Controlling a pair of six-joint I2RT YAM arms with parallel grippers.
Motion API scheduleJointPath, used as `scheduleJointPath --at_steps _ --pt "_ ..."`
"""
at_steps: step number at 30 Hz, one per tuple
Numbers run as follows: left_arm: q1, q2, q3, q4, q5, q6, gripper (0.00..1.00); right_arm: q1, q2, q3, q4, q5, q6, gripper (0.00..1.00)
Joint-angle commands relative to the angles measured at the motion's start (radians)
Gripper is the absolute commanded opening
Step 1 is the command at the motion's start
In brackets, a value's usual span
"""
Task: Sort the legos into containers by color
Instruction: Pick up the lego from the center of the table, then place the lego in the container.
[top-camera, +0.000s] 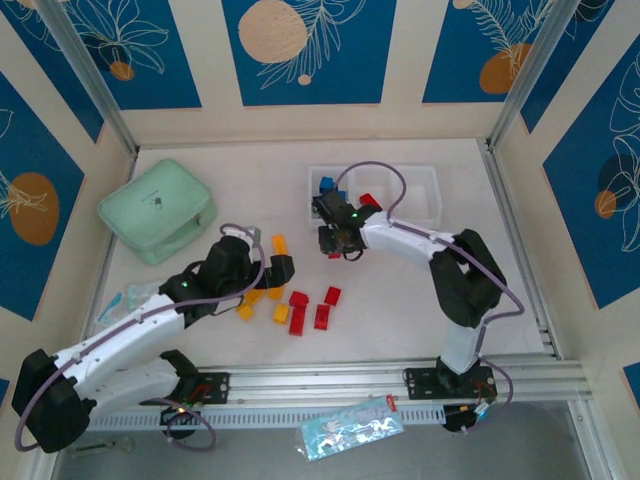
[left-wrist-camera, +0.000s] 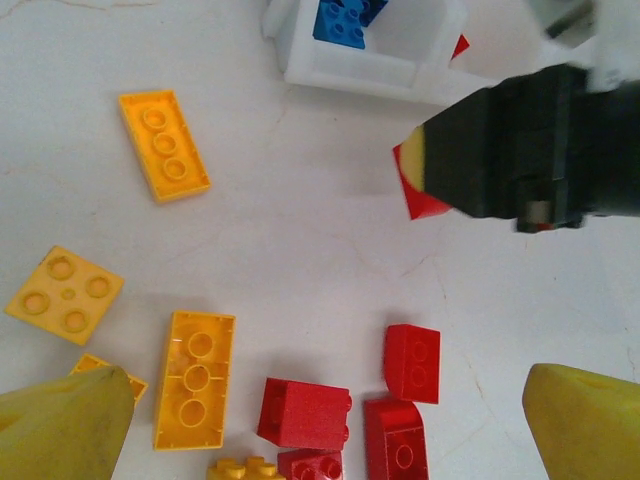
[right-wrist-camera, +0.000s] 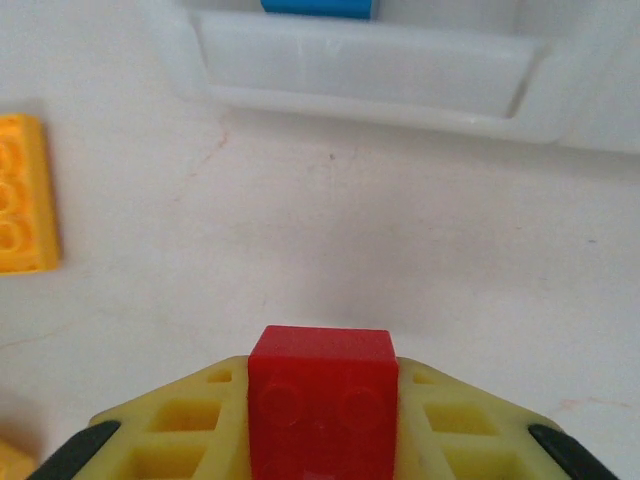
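Note:
My right gripper (top-camera: 338, 240) is shut on a red lego (right-wrist-camera: 320, 400), held above the table just in front of the white tray (top-camera: 430, 176). The tray's left compartment holds blue legos (top-camera: 327, 184) and the middle one a red lego (top-camera: 370, 200). My left gripper (top-camera: 272, 272) hangs open over the loose pile, its yellow fingertips (left-wrist-camera: 60, 425) wide apart with nothing between them. Below it lie red legos (left-wrist-camera: 305, 413) (left-wrist-camera: 412, 362) and yellow-orange legos (left-wrist-camera: 195, 378) (left-wrist-camera: 165, 145) (left-wrist-camera: 65, 293). In the left wrist view the right gripper (left-wrist-camera: 520, 150) carries its red lego (left-wrist-camera: 420, 197).
A mint green zip case (top-camera: 157, 210) sits at the back left. Plastic packets lie by the left arm (top-camera: 125, 300) and on the front rail (top-camera: 350, 425). The tray's near wall (right-wrist-camera: 370, 65) is close ahead of my right gripper.

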Motion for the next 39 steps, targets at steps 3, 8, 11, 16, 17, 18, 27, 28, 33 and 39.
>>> scheduleJointPath --at_steps 3,8,11,16,17,18,27,28,33,39 --pt "0.004 0.046 0.044 0.027 0.062 0.001 0.99 -0.06 -0.106 -0.01 -0.047 0.008 -0.048 0.26" --pt "-0.014 0.099 0.061 0.069 0.082 -0.009 0.99 -0.176 -0.132 0.027 -0.065 -0.018 -0.081 0.27" --pt "-0.025 0.137 0.077 0.096 0.092 -0.015 0.99 -0.248 -0.098 0.077 -0.076 -0.036 -0.09 0.27" --pt "-0.04 0.203 0.116 0.13 0.105 -0.015 0.99 -0.32 0.014 0.184 -0.068 -0.038 -0.129 0.27" --pt "-0.042 0.215 0.123 0.136 0.107 -0.013 0.99 -0.331 0.052 0.22 -0.071 -0.037 -0.144 0.27" --pt "-0.042 0.226 0.13 0.14 0.109 -0.013 0.99 -0.336 0.074 0.245 -0.078 -0.033 -0.153 0.27" --pt "-0.044 0.303 0.188 0.167 0.11 -0.003 0.99 -0.399 0.33 0.535 -0.143 -0.02 -0.196 0.29" --pt "-0.044 0.308 0.193 0.165 0.106 0.0 0.99 -0.403 0.356 0.563 -0.155 -0.024 -0.199 0.31" --pt "-0.043 0.312 0.201 0.164 0.087 0.01 0.99 -0.406 0.418 0.622 -0.165 -0.049 -0.207 0.36" --pt "-0.042 0.305 0.21 0.149 0.085 0.015 0.99 -0.403 0.38 0.622 -0.179 -0.063 -0.206 0.44"
